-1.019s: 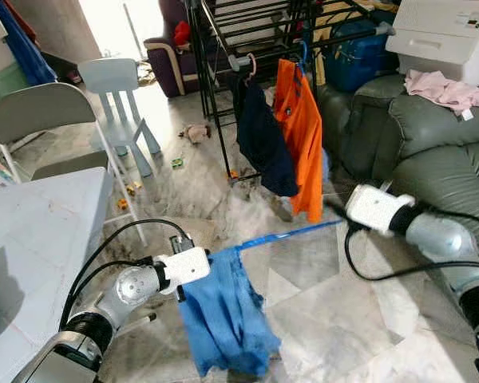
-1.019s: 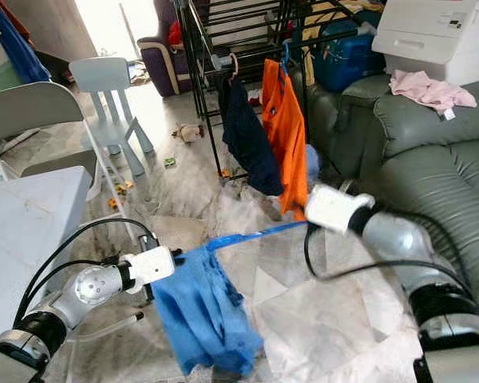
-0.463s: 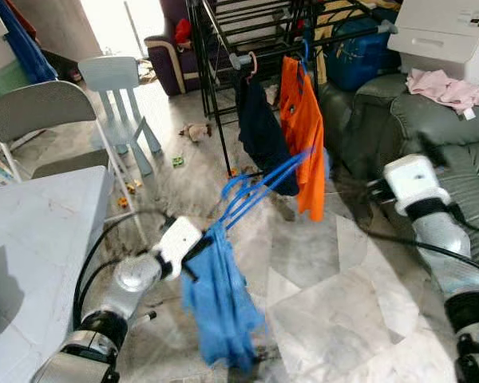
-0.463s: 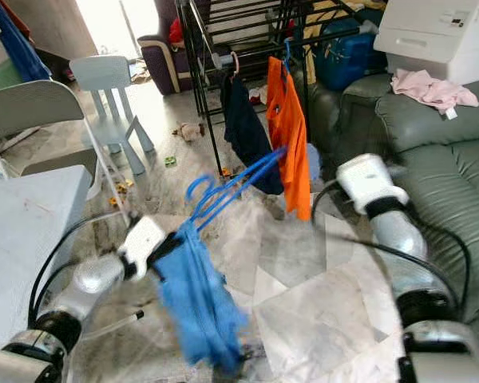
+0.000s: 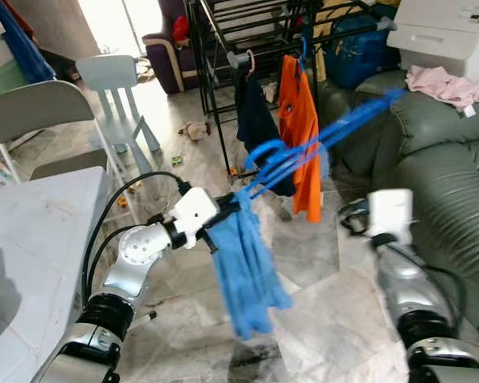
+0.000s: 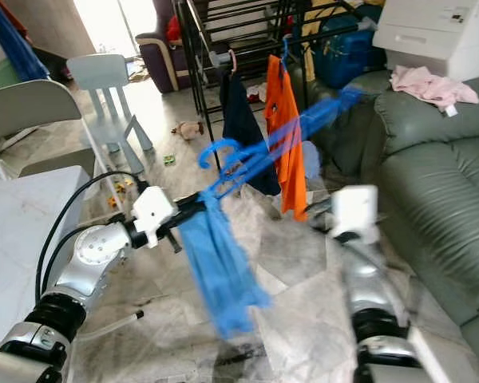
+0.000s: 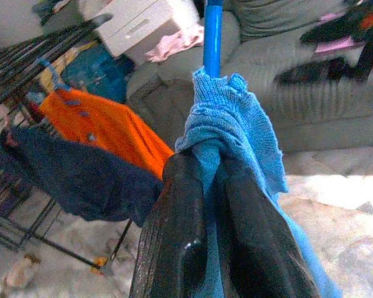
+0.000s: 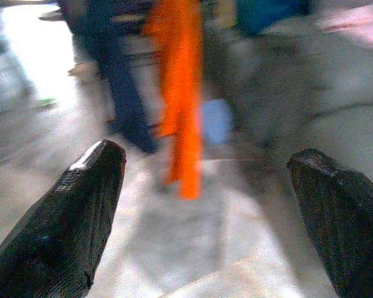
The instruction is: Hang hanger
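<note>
Left gripper (image 7: pixel 214 180) clamped on blue hanger (image 5: pixel 319 144) and cloth (image 5: pixel 243 263), raised near rack (image 5: pixel 223 48). Right gripper (image 8: pixel 205 205) fingers apart, holding nothing.

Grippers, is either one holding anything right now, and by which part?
The left gripper is shut on the blue hanger, pinching the blue cloth draped on it at one end. The right gripper is open and holds nothing.

Glossy blue plastic hanger (image 5: pixel 319 144), soft knit blue cloth (image 5: pixel 247 271), polished marble floor (image 5: pixel 319 319).
</note>
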`<state>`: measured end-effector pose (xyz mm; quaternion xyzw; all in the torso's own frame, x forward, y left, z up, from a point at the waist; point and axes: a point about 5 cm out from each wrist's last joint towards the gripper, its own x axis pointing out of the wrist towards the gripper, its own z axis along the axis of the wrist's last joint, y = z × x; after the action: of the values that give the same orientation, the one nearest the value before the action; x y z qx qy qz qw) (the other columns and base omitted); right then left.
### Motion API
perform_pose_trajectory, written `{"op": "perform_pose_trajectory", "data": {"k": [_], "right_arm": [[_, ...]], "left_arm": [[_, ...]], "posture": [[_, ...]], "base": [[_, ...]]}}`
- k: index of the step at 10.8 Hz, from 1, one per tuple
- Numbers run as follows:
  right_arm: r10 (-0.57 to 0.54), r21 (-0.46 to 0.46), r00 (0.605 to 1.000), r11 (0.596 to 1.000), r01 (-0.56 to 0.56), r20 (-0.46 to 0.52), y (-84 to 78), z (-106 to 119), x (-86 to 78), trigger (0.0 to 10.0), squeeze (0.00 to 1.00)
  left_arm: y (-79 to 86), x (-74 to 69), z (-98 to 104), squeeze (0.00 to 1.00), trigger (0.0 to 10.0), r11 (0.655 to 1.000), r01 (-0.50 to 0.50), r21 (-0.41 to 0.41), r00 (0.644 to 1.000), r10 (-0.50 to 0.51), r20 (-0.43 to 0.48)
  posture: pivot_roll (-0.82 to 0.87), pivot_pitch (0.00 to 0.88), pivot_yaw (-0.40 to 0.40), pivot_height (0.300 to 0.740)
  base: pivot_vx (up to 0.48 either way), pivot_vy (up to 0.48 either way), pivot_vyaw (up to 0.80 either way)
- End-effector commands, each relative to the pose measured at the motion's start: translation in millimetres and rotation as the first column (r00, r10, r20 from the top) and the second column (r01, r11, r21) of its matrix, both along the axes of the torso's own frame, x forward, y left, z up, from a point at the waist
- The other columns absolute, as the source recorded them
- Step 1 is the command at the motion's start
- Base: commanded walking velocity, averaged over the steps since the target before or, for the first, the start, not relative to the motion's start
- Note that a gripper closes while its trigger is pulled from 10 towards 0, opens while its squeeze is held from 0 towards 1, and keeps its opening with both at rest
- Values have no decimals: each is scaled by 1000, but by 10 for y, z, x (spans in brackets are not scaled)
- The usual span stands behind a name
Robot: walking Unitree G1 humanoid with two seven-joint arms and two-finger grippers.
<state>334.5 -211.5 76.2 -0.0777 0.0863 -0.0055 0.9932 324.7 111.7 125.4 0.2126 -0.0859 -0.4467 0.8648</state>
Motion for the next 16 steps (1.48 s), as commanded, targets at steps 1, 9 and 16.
{"op": "perform_pose_trajectory", "data": {"k": [1,9,16], "right_arm": [[107,21,994,994,-107,-31,136,-5,22,10000,200],[708,92,687,704,-704,-164,506,-32,-280,10000,0],[446,-43,860,882,-470,-249,417,-178,-32,10000,0]], "left_arm": [[-6,-12,106,0,0,998,44,36,997,-46,56],[-204,-113,235,0,0,970,169,174,964,-199,174],[-402,-215,960,0,0,959,241,-145,954,-207,218]], "posture": [[-110,0,135,740],[-113,0,140,740],[-94,0,117,740]], "base": [[0,0,0],[0,0,0],[0,0,0]]}}
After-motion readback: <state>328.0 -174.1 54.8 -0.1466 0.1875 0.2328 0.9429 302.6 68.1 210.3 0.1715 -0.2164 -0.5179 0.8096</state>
